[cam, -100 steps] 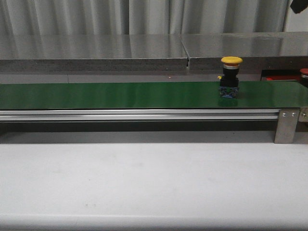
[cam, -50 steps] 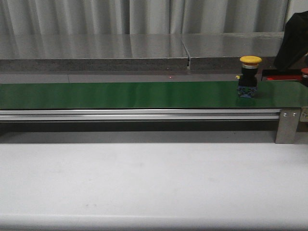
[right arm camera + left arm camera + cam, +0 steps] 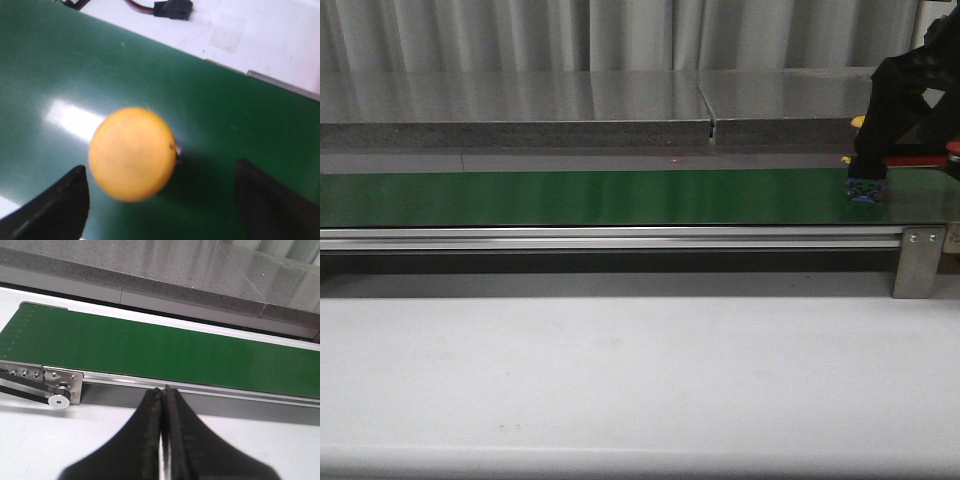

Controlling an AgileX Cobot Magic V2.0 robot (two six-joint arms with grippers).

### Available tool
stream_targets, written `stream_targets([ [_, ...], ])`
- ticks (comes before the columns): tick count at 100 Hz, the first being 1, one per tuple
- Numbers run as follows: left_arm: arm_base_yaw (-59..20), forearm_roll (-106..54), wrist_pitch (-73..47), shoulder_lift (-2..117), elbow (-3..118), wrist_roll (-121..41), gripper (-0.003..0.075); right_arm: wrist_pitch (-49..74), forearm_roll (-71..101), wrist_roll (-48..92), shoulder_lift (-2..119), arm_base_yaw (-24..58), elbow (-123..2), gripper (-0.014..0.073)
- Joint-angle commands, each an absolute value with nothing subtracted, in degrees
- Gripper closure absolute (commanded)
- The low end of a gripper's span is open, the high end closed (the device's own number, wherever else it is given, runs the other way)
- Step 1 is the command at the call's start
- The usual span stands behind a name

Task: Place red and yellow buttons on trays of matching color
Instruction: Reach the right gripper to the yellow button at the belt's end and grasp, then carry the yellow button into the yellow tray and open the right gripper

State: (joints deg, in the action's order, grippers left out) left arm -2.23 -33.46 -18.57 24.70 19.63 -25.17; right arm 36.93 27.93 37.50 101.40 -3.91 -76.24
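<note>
The right hand (image 3: 160,200) hangs spread wide over the green belt (image 3: 570,197), its two dark fingers (image 3: 55,202) standing either side of the yellow button (image 3: 132,154), whose domed cap sits nearer one finger than the other and touches neither. In the front view that arm's black bulk covers most of the button near the belt's right end, with only a sliver of yellow and the blue base showing below it. Just behind lies a strip of the red tray (image 3: 918,159), with a small dark-red button (image 3: 954,150) at the picture's edge; no yellow tray is visible. To grasp well, I would judge the hand should first centre on the cap, then drop low enough to close on the body under the dome, not the slippery cap, minding any belt drift. The left hand (image 3: 162,405) is pressed together, empty, over the white worktop (image 3: 620,380) beside the belt's rail.
</note>
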Motion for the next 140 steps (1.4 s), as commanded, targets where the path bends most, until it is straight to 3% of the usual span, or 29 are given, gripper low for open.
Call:
stream_targets([
  [1,-2.7,-34.7,-14.7,24.9,21.1,-25.2,0.0739,34.2,29.6,38.0,100.1,-3.9,-79.7,-0.0002],
  [16,-2.7,-34.7,-14.7,24.9,21.1,-25.2,0.0739,34.8,29.9,38.0,102.1,-3.9,-81.7,0.0031],
  [42,-2.7,-34.7,-14.7,24.9,21.1,-25.2,0.0739,35.7,30.0,38.0,103.2,-4.0,-81.9,0.0354],
  [52,-2.7,-34.7,-14.7,24.9,21.1,-25.2,0.0739,36.1,30.0,38.0,102.2,-4.2,-81.9,0.0418],
  [80,-2.7,-34.7,-14.7,24.9,21.1,-25.2,0.0739,39.8,30.0,34.9,94.6,-10.3,-81.9,0.0423],
  [102,-2.7,-34.7,-14.7,24.9,21.1,-25.2,0.0739,45.7,30.0,29.0,89.0,-23.6,-80.8,0.0423],
  [124,-2.7,-34.7,-14.7,24.9,21.1,-25.2,0.0739,45.3,30.0,26.6,87.4,-35.5,-75.8,0.0423],
  [140,-2.7,-34.7,-14.7,24.9,21.1,-25.2,0.0739,38.8,30.1,25.8,87.4,-38.9,-69.3,0.0423],
])
